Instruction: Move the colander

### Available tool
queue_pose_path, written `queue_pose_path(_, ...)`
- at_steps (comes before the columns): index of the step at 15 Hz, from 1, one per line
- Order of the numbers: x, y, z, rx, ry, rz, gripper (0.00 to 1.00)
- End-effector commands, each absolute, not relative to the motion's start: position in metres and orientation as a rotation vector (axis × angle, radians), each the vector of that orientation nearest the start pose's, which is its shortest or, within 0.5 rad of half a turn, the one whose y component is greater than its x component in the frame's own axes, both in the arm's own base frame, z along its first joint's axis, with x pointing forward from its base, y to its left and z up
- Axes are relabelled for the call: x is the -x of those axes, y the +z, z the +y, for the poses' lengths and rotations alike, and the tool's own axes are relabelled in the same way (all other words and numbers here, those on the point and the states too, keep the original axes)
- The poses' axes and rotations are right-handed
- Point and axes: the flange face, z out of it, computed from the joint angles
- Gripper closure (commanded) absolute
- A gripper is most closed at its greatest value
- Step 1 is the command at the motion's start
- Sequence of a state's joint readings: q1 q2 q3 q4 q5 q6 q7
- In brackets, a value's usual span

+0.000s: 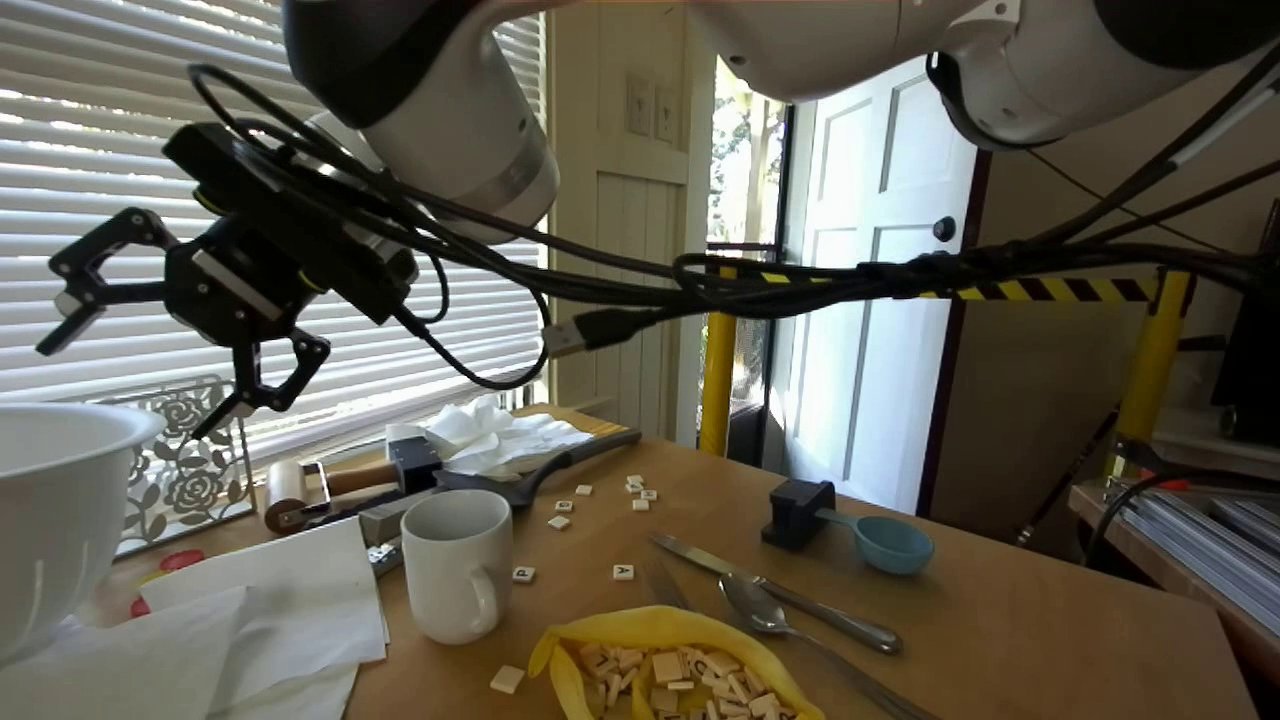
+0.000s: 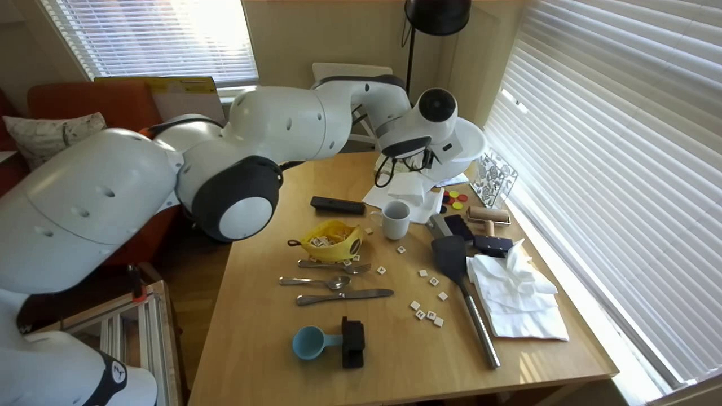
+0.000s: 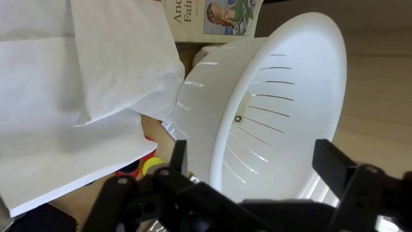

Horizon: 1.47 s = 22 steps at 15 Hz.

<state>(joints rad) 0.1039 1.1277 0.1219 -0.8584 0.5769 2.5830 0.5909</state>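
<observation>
Hanging empty near the colander (image 3: 267,118), your pincer (image 3: 253,159) holds its fingers (image 3: 331,167) well apart, probably to straddle the rim (image 3: 236,93); in an exterior view, it sits at the far right of the counter (image 2: 254,349).

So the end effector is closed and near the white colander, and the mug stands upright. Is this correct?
Closed is wrong: the wrist view shows the end effector open, its fingers apart. It is near the white colander, and the mug does stand upright.
</observation>
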Motion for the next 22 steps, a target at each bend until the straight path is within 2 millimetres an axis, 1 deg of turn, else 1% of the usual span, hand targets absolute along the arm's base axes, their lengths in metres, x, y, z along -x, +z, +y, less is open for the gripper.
queue_pose_path(1,-0.834,0.271,0.143,2.17,-0.458,1.113,0.0)
queue_pose_path(6,-0.835,0.263,0.149,2.208,-0.512,1.241,0.0)
queue_pose_path(11,-0.834,0.254,0.151,2.262,-0.525,1.297,0.0)
queue_pose_path(14,-0.834,0.251,0.151,2.296,-0.512,1.301,0.06)
queue_pose_path(16,-0.833,0.249,0.152,2.317,-0.496,1.298,0.16)
queue_pose_path(18,-0.833,0.249,0.153,2.334,-0.486,1.294,0.36)
queue_pose_path(19,-0.833,0.249,0.153,2.34,-0.48,1.292,0.41)
queue_pose_path(20,-0.833,0.249,0.153,2.344,-0.478,1.29,0.41)
queue_pose_path(21,-0.833,0.25,0.15,2.344,-0.478,1.292,0.45)
queue_pose_path(22,-0.833,0.25,0.151,2.357,-0.484,1.285,0.45)
